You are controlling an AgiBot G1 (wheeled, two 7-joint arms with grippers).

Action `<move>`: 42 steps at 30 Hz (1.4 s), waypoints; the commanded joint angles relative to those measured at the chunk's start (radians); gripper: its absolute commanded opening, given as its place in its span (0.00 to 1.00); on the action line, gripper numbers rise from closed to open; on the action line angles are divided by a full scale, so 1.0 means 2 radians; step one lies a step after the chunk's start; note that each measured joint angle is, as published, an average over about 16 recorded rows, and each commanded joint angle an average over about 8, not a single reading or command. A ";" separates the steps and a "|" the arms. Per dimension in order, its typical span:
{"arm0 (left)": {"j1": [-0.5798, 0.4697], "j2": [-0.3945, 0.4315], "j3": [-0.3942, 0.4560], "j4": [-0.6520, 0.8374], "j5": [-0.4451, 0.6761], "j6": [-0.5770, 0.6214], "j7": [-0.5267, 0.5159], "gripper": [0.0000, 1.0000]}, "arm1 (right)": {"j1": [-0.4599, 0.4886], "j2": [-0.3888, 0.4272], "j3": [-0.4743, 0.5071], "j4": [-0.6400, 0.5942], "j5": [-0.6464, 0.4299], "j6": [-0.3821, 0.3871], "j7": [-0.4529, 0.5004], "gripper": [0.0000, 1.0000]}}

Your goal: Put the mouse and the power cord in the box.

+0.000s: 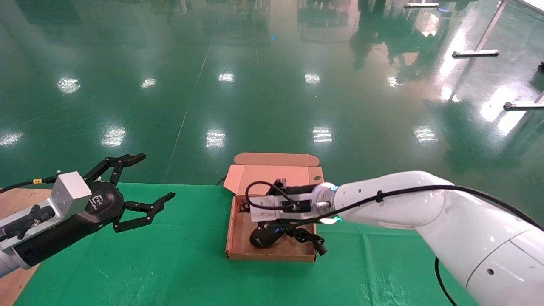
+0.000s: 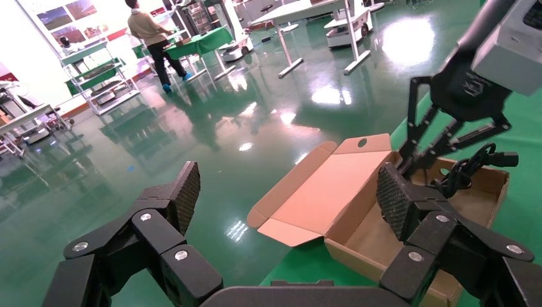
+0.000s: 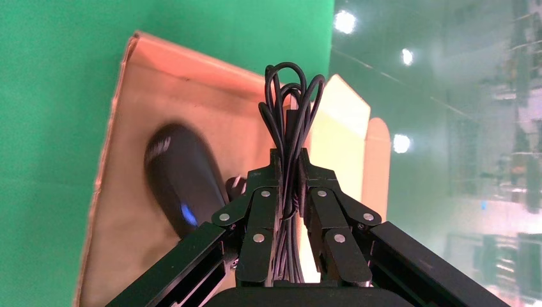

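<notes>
The box (image 1: 231,221) lies open on the green cloth, its lid (image 1: 272,176) folded back over the far table edge. The black mouse (image 1: 263,238) with a blue wheel rests inside near the front wall. My right gripper (image 3: 289,160) hovers over the box, shut on the power cord (image 3: 291,96), whose loops stick out past the fingertips. In the head view the cord (image 1: 304,235) dangles under the gripper at the box's right wall, the plug (image 1: 321,248) over the rim. My left gripper (image 1: 157,176) hangs open and empty, left of the box.
Green cloth (image 1: 127,255) covers the table around the box, and bare wood (image 1: 17,204) shows at the far left. Beyond the far edge is glossy green floor (image 1: 272,85). The left wrist view shows the box (image 2: 358,249) and the right gripper (image 2: 415,160) over it.
</notes>
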State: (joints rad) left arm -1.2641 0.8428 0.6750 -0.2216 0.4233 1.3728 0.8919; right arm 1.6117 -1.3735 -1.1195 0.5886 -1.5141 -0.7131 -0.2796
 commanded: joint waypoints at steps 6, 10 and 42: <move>0.000 0.000 0.000 0.003 -0.001 0.003 0.001 1.00 | -0.005 0.000 -0.010 -0.003 0.009 0.009 0.003 1.00; 0.000 0.000 0.000 0.002 0.000 0.002 0.001 1.00 | -0.004 0.000 -0.007 -0.003 0.006 0.006 0.002 1.00; 0.029 -0.036 -0.062 -0.167 0.049 0.019 -0.171 1.00 | -0.084 0.119 0.130 0.106 0.123 -0.122 0.074 1.00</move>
State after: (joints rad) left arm -1.2052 0.7706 0.5504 -0.5569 0.5221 1.4108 0.5503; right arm 1.4442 -1.1355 -0.8586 0.7999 -1.2684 -0.9568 -0.1323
